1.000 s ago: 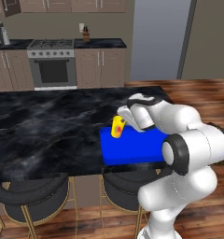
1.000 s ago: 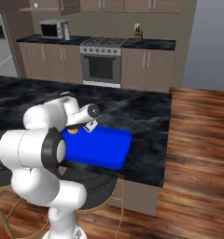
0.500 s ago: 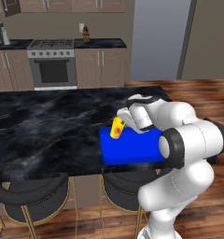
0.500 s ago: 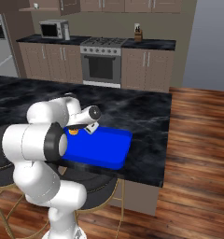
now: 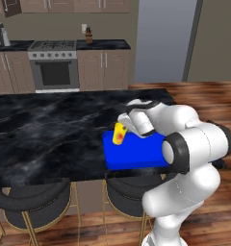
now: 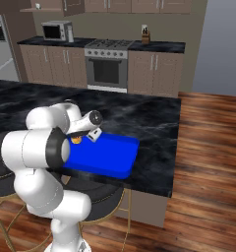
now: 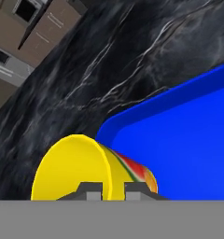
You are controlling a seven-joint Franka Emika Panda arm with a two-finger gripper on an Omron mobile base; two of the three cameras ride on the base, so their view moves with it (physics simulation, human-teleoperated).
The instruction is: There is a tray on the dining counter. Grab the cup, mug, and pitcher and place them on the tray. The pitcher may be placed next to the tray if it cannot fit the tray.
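My gripper (image 5: 124, 126) is shut on the rim of the yellow cup (image 5: 119, 135), which hangs tilted over the left end of the blue tray (image 5: 136, 154). The tray lies on the dining counter (image 5: 45, 129) near its front edge. In the hand view the cup (image 7: 76, 168) sits between my fingertips (image 7: 89, 192), its red-orange mark turned toward the tray (image 7: 193, 140), with the black marble (image 7: 132, 56) beyond. From the right base view, the cup (image 6: 76, 140) peeks out under the gripper (image 6: 83, 135) above the tray (image 6: 112, 156). The mug and the pitcher are out of view.
Two round black stools (image 5: 33, 204) (image 5: 124, 192) stand under the counter's front edge. The counter ends to the right over wooden floor (image 6: 208, 147). A stove (image 5: 54, 69) and beige cabinets line the back wall, with a microwave (image 6: 58, 30) on the worktop.
The arm's elbow has shifted slightly. The gripper and the cup stay nearly where they were over the tray's left end.
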